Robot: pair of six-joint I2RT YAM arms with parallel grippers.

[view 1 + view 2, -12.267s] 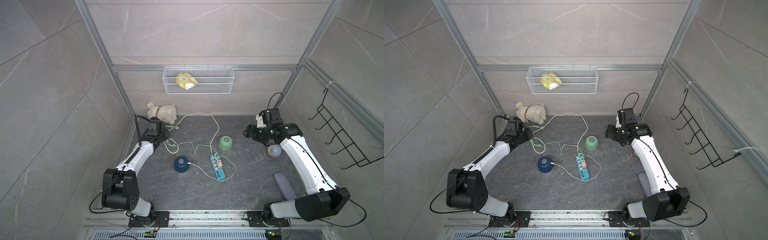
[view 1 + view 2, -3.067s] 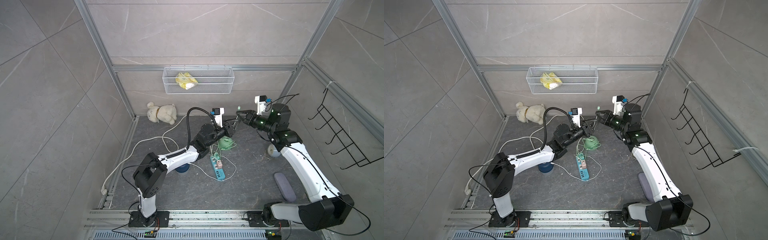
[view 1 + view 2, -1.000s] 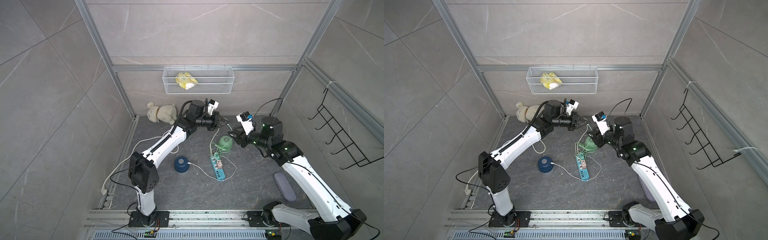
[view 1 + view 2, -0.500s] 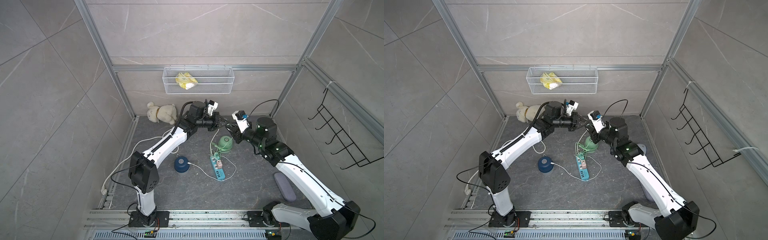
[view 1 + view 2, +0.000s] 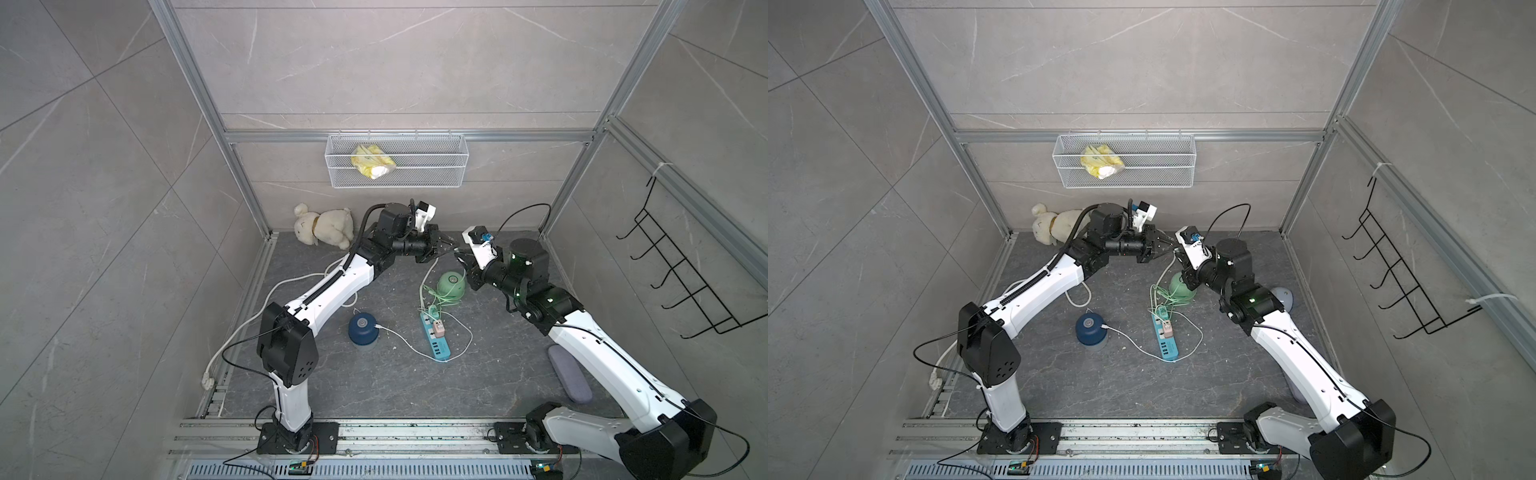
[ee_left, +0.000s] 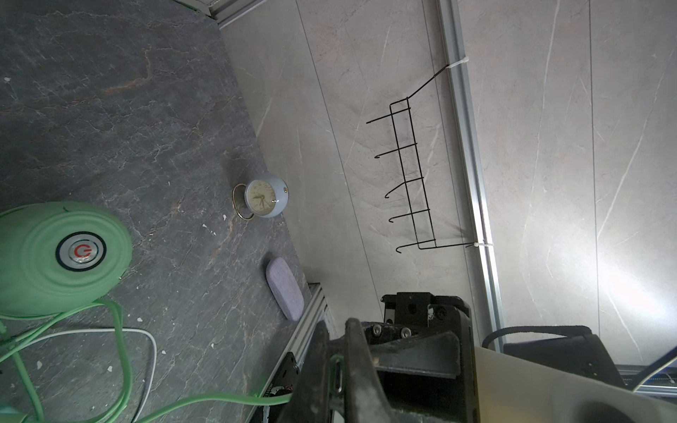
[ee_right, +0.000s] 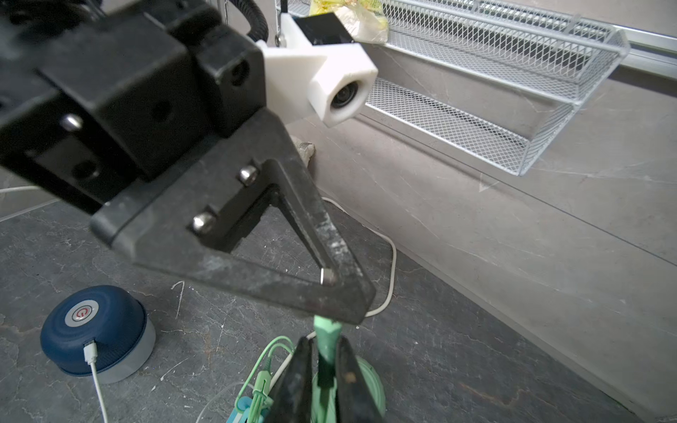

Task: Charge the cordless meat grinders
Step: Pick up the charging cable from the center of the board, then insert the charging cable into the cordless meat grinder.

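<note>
The mint green grinder (image 5: 452,286) sits upright on the dark surface (image 5: 395,395) toward the back wall, silver button up. You can see no plug in it, and its charging port is hidden in every view. The navy grinder (image 5: 363,328) stands apart from it, toward the left arm, with a white cable (image 7: 96,366) already seated in its side. The blue power strip (image 5: 436,341) lies between the two. Your working piece is the green cable (image 5: 424,286), which climbs from the strip past the mint green grinder to a plug held in the air above it. The plug's long axis runs from one gripper to the other. Its metal tip lies inside the left gripper (image 7: 329,293), whose fingers are pressed together on it. Its green body drops into the right gripper (image 7: 323,353), whose fingers look closed against both sides of it. The mint green grinder lies below the right gripper and nearer that arm, so this reads as a handover. You would need the left gripper to let go before the tip can turn down toward the mint green grinder.
</note>
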